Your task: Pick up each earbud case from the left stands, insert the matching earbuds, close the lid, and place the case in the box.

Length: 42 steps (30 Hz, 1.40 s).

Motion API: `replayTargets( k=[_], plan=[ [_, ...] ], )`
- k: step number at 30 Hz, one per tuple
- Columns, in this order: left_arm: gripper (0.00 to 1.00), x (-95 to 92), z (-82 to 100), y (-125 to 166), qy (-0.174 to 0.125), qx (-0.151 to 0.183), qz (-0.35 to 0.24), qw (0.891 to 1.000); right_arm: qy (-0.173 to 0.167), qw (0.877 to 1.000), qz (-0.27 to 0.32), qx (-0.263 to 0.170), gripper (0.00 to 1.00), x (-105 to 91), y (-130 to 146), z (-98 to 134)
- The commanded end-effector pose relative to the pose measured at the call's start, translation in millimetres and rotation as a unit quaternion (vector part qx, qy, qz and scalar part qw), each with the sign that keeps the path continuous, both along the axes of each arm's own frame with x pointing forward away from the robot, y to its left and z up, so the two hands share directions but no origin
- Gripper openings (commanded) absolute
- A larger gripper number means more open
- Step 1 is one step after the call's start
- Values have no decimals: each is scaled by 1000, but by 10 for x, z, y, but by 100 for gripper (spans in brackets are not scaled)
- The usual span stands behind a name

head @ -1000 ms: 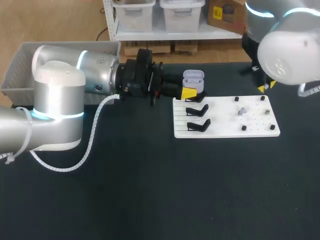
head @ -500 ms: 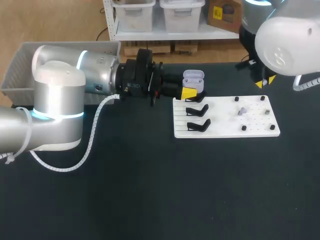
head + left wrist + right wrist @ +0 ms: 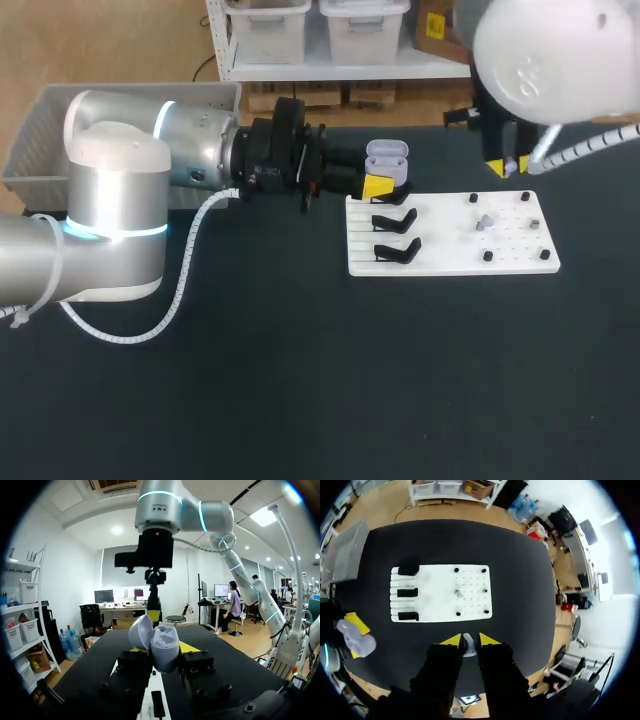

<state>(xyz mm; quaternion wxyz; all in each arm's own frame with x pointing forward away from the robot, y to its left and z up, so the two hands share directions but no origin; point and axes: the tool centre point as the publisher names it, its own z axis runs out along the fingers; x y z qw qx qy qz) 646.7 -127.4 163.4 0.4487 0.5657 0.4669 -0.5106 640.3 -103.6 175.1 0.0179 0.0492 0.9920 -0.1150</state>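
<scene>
Over the dark bench (image 3: 300, 400) it's early days: my left hand (image 3: 163, 654) clamps the open case (image 3: 387, 160), my right hand (image 3: 469, 640) pinches what looks like one earbud (image 3: 468, 647), second earbud (image 3: 485, 222) waits on the board (image 3: 450, 255), closing and boxing yet to come.

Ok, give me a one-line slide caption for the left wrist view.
Left tool grips the open lavender earbud case; right tool hangs ahead, above the table.

Black table (image 3: 300, 380), white board (image 3: 445, 252) flat on it, grey box (image 3: 30, 140) at corner
</scene>
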Motion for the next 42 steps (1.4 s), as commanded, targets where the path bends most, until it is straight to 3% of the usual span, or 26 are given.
replayTargets(
  k=[1,6,21,22,24,27,32,37,39,42],
  plan=[
    [0,-11,-8,3,-1,-1,2,1000,-9,999,-38,-8,0,-198,178,207],
    [0,-11,-8,3,-1,-1,2,1000,-15,998,-56,10,0,-362,354,287],
    [0,-11,-8,3,-1,-1,2,1000,-15,998,-56,10,0,-362,354,287],
    [0,-11,-8,3,-1,-1,2,1000,-21,998,-61,25,0,-349,448,344],
    [0,-11,-8,3,-1,-1,2,1000,-33,997,-75,13,0,-324,616,411],
    [0,-11,-8,3,-1,-1,2,1000,-62,989,-136,5,0,-297,823,500],
    [0,-11,-8,3,-1,-1,2,1000,-52,970,-235,35,0,-332,1014,651],
    [0,-11,-8,3,-1,-1,2,1000,-42,959,-275,61,0,-391,1143,760],
    [0,-11,-8,3,-1,-1,2,1000,-21,957,-283,68,0,-412,1186,734],
    [0,-11,-8,3,-1,-1,2,1000,-16,955,-284,81,0,-422,1189,713]
  ],
)
